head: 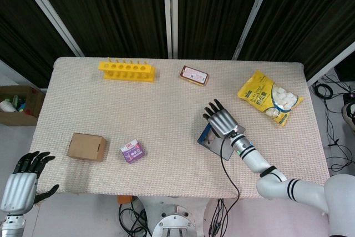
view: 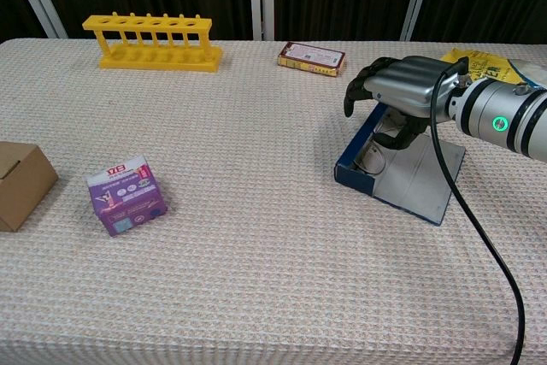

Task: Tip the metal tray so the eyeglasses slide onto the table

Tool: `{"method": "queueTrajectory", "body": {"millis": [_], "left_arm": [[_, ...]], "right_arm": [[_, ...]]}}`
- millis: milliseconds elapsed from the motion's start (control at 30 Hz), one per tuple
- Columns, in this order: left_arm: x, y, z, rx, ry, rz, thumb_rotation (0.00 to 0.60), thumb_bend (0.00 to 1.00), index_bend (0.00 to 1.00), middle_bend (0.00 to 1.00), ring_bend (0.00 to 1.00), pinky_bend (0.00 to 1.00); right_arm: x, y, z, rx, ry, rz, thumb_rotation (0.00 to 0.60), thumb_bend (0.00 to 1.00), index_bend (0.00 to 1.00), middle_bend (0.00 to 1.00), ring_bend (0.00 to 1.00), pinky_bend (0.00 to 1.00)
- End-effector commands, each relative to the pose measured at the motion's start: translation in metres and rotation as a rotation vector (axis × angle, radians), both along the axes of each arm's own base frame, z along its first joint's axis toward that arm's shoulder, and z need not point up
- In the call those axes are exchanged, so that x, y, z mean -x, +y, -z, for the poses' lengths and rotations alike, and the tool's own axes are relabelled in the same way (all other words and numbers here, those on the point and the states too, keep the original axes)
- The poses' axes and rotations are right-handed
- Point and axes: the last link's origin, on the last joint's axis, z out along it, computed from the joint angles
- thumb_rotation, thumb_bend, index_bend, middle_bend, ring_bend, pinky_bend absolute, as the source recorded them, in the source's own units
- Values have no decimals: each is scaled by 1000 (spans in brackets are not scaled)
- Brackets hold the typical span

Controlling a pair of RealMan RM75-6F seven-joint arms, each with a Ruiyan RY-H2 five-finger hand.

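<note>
Right hand [view: 402, 87] hooked over metal tray [view: 419, 179], fingers [head: 213, 108] curled on its raised edge (eyeglasses [view: 369, 158] just below), left hand [head: 22, 184] released, well apart.

Right hand [view: 408, 90]: silver-grey ribbed metal back, black fingers [view: 357, 91]. Wrist is a white and silver cylinder with black bands; a green light [view: 497, 121] glows on it. A black cable [view: 466, 203] runs from the back of the hand toward the table's front edge. Right arm [head: 294, 188]: white glossy segments, black rings at the joints. Left hand [head: 23, 180]: same build, silver ribbed back, black fingers [head: 34, 160], black thumb.
</note>
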Motion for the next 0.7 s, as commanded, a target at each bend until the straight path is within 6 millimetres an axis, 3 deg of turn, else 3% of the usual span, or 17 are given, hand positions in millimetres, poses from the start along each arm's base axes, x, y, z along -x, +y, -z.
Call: {"method": "queueTrajectory", "body": {"millis": [33, 700], "left_arm": [[0, 1, 0, 2, -1, -2, 600, 95, 260, 202, 120, 142], [2, -3, 0, -4, 2, -11, 600, 95, 259, 202, 120, 142]], "right_arm": [[0, 0, 0, -3, 2, 1, 600, 392, 305, 178, 46, 0], [1, -1, 4, -3, 10, 4, 600, 452, 445, 218, 51, 0]]}}
